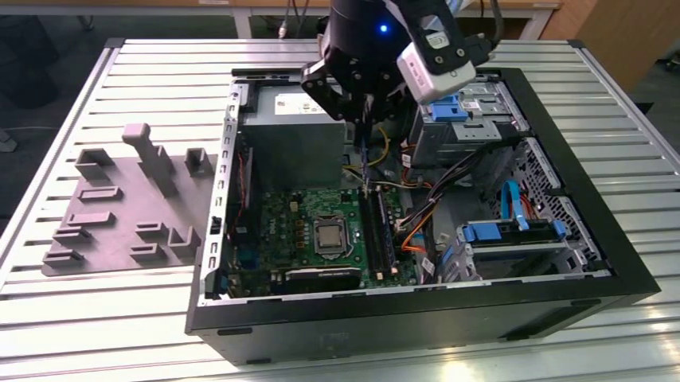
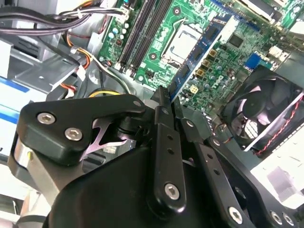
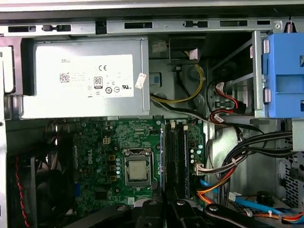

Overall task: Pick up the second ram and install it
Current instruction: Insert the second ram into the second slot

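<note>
Blue-green ram (image 1: 365,163), clamped edge-on by the fingers (image 2: 161,142) of the gripper (image 1: 361,111). Pinched across its flat faces, presumably to leave the contact edge bare and pointing down at the board. Hung low inside the open case (image 1: 425,318), over the black slots (image 1: 380,235) on the motherboard (image 1: 287,215). Lined up lengthwise with those slots, most likely for a straight drop into one of them.

In the first wrist view, showed as a thin blue line (image 3: 162,152) running out from the gripper (image 3: 164,204), just beside the slots (image 3: 178,152) on their CPU socket (image 3: 137,168) side. Could not tell whether resting on a slot or hovering over it. Judged not yet seated, going by the gap seen from the exterior view.

In the second wrist view, stretched away from the gripper (image 2: 164,95) as a blue strip (image 2: 204,45), crossing in front of the motherboard (image 2: 237,61) beside the socket (image 2: 183,40). Held away from the fan (image 2: 259,114), not touching it.

Kept clear of the cables (image 3: 247,152) bundled toward the drive bays, and of the power supply (image 3: 85,80) behind the board. Left untouched: the blue brackets (image 1: 499,231) and the grey tray (image 1: 117,207) lying on the slatted desk (image 1: 107,95), right beside the case on the exterior view's left.
</note>
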Controlling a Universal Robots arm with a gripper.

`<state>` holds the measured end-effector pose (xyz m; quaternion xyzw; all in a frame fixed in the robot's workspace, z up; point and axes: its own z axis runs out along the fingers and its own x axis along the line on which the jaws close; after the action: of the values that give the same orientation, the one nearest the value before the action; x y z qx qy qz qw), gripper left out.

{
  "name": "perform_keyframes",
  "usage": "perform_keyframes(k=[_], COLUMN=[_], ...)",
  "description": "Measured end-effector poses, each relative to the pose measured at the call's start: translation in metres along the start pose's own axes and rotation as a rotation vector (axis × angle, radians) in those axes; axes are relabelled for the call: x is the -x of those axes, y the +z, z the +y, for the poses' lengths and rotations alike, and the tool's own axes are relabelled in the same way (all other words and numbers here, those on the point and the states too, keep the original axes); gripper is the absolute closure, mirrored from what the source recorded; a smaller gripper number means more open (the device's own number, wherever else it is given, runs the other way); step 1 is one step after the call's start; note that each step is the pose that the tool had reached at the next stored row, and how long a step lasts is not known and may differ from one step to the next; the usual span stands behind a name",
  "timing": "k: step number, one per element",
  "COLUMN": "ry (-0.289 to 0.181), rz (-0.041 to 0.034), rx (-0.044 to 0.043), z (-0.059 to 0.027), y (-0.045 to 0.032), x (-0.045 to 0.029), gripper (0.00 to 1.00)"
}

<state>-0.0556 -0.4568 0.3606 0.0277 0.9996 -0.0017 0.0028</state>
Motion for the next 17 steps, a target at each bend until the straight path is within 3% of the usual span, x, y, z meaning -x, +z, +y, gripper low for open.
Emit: perform_keyframes(k=[3,8,17], ry=[0.002,-0.042,-0.045], rz=[-0.0001,-0.0002,0.0006], rx=[-0.0012,-0.0013,-0.0014], z=[0.0,0.0003,0.0006], y=[0.0019,0.0108,0.0272], x=[0.0004,0.0048,0.0089], gripper=[0.86,0.86,0.86])
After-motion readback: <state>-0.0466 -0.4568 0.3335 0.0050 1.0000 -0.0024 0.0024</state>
